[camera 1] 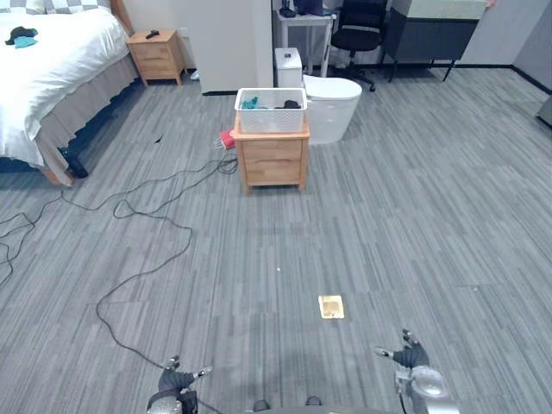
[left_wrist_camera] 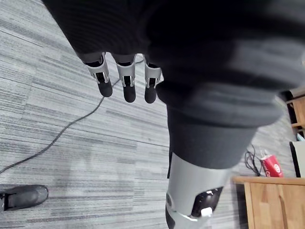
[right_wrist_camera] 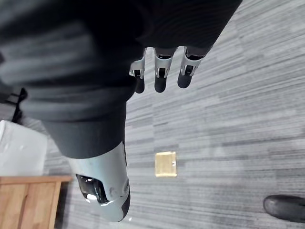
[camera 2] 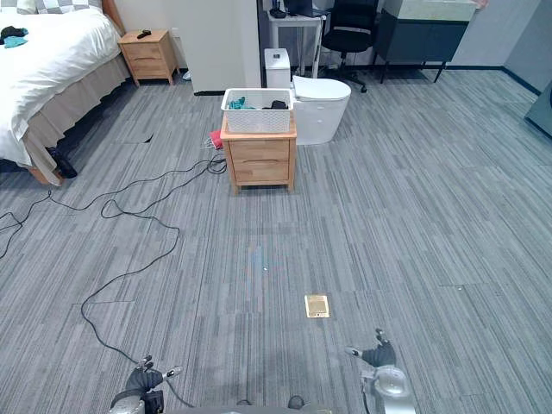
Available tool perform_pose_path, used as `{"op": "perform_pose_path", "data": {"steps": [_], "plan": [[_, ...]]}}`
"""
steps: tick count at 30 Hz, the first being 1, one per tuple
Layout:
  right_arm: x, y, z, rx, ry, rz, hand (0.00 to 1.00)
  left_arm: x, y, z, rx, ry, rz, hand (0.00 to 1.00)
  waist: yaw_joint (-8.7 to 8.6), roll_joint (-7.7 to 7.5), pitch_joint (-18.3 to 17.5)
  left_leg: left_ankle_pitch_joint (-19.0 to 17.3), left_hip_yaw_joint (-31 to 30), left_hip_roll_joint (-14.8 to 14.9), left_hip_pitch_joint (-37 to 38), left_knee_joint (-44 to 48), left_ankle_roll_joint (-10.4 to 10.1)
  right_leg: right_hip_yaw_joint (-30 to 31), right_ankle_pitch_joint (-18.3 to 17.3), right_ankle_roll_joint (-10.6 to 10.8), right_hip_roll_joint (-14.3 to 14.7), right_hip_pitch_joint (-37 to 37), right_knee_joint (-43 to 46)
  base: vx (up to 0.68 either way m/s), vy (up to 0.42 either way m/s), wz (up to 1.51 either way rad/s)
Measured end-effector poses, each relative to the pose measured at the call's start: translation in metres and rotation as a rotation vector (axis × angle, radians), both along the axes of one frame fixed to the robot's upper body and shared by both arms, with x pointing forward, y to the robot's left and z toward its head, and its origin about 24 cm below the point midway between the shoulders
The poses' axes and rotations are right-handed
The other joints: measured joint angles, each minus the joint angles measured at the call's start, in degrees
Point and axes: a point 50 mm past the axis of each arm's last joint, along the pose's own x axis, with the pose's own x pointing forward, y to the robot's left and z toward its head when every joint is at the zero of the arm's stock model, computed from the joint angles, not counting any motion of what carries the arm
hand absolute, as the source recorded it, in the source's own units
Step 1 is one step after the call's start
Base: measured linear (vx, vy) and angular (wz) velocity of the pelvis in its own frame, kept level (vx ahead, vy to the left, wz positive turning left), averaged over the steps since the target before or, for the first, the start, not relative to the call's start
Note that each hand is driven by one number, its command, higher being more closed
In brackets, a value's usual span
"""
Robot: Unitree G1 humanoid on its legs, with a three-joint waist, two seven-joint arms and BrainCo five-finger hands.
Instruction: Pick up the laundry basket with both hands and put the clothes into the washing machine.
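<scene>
Left eye view: the laundry basket (camera 1: 271, 112), white with a mesh wall, sits on top of the small wooden table (camera 1: 272, 159), far ahead of both hands. Inside it are clothes (camera 1: 250, 103): a teal piece on the side toward the bed (camera 1: 52, 60) and a dark piece on the other side. The rest is hidden by the basket wall. A white rounded fixture (camera 1: 332, 108) stands just behind the table and is partly covered by it. A red item (camera 1: 227, 138) lies on the floor at the table's bed-side corner, half hidden. A brass floor plate (camera 1: 330, 306) lies well in front of the table. The left hand (camera 1: 175, 379) and right hand (camera 1: 410, 358) hang low over the floor, far from the table and cut off at the edge.

Right eye view: same layout. A dark cabinet (camera 2: 427, 39) stands well behind the table.

Left wrist view: the fingers (left_wrist_camera: 125, 86) are straight, side by side, and hold nothing, with carpet beyond them. A corner of the table shows with the red item beside it; its white print is too blurred to read.

Right wrist view: the fingers (right_wrist_camera: 161, 76) are straight, close together and empty. The floor plate lies past them, and a table corner is cut off at the edge.
</scene>
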Motion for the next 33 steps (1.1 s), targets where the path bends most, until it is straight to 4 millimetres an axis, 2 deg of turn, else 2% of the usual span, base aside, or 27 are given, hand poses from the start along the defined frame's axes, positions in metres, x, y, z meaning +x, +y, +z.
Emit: {"op": "perform_pose_path", "data": {"steps": [6,14,19,22,27,29,31,32,33], "plan": [[-0.005,-0.012,0.002,-0.010,0.000,-0.057,0.00,-0.002,0.004,0.001,-0.011,-0.005,0.012,0.00,0.01,0.08,0.0,0.2,0.0,0.0,0.8,0.3,0.2,-0.4,0.0,-0.1,0.0,1.1,0.1,0.06,-0.002,0.00],[-0.005,-0.021,0.005,-0.016,-0.018,-0.104,0.00,0.001,0.010,0.004,-0.018,-0.032,0.028,0.00,-0.02,0.65,0.1,0.1,-0.2,0.0,1.4,0.3,0.1,-1.1,-0.9,1.3,-0.2,1.0,2.0,0.00,0.001,0.01],[-0.002,-0.021,0.006,-0.016,-0.026,-0.102,0.00,0.012,0.012,0.011,-0.011,-0.093,0.029,0.00,0.00,0.69,0.2,-0.4,-0.1,-0.2,0.7,0.3,-0.5,-1.7,-1.3,1.2,-0.6,0.4,2.1,-0.03,-0.005,0.06],[0.007,-0.020,0.009,-0.014,-0.050,-0.095,0.00,0.021,0.013,0.017,0.000,-0.136,0.021,0.00,0.05,0.65,0.5,-1.2,0.2,-0.2,-1.8,0.9,0.1,-1.6,-2.7,0.8,-0.8,-2.9,4.2,-0.05,-0.014,0.00],[0.019,-0.014,0.012,-0.003,-0.096,-0.119,0.00,0.027,0.011,0.021,-0.016,-0.186,0.051,0.00,1.12,0.13,2.2,-5.9,2.1,0.4,-7.5,8.5,1.2,0.0,-3.3,1.0,-1.0,-6.0,5.3,-0.01,0.003,-0.20],[0.018,-0.014,0.013,-0.012,-0.097,-0.136,0.00,0.033,0.007,0.024,-0.022,-0.218,0.066,0.00,1.59,0.28,2.3,-7.9,2.4,0.2,-10.1,11.1,2.2,0.1,-5.1,2.4,-1.6,-8.3,7.0,0.06,0.059,-0.02],[0.017,-0.013,0.012,-0.005,-0.097,-0.141,0.00,0.036,0.008,0.028,-0.018,-0.240,0.063,0.00,1.54,0.24,2.8,-10.7,2.6,0.3,-11.7,14.4,2.4,-0.6,-8.9,4.9,-2.5,-11.1,12.9,0.08,0.067,0.07],[0.016,-0.009,0.011,0.004,-0.096,-0.140,0.00,0.040,0.009,0.030,-0.013,-0.252,0.059,0.00,1.61,0.01,4.1,-13.4,2.2,0.0,-11.5,16.9,3.0,-1.3,-11.7,6.7,-3.9,-14.1,22.7,0.10,0.109,0.02],[0.016,-0.007,0.010,0.010,-0.095,-0.134,0.00,0.040,0.007,0.029,-0.014,-0.249,0.049,0.00,1.60,0.03,4.6,-14.6,1.4,-0.2,-10.7,17.3,3.8,-2.7,-11.8,6.8,-4.9,-17.2,30.6,0.16,0.133,0.10]]}}
